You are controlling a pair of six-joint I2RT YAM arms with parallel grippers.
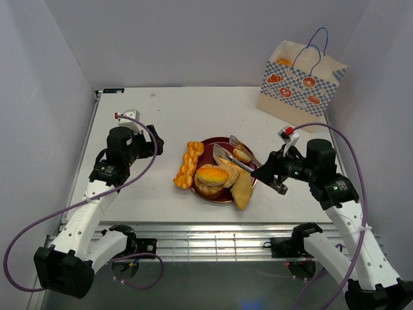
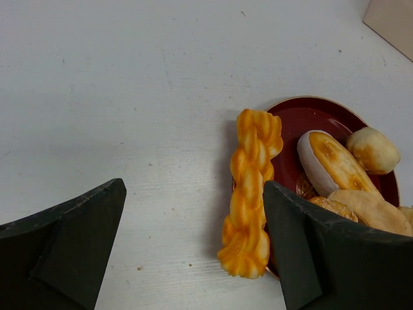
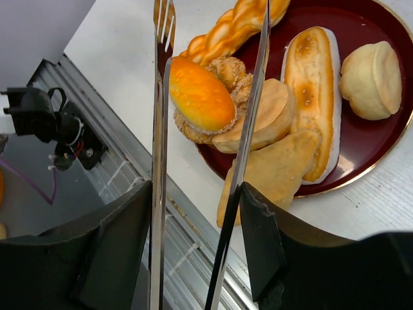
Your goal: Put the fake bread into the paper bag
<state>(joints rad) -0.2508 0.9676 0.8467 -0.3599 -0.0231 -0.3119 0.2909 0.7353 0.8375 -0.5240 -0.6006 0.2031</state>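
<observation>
The fake bread is heaped on a dark red plate (image 1: 208,143): a round orange bun (image 1: 212,174), a flat wedge (image 1: 242,190) and an oval roll (image 3: 314,84). A braided stick (image 1: 188,165) lies along the plate's left rim. My right gripper (image 1: 274,174) holds metal tongs (image 1: 233,155). The tong arms stand apart above the orange bun (image 3: 201,93) with nothing between them. My left gripper (image 1: 151,143) hangs open over bare table, left of the braided stick (image 2: 251,194). The paper bag (image 1: 300,81) stands upright at the far right.
A small pale bun (image 3: 372,81) sits at the plate's far side. The table's near edge and a metal rail (image 1: 213,242) run just below the plate. White walls close in the left, back and right sides.
</observation>
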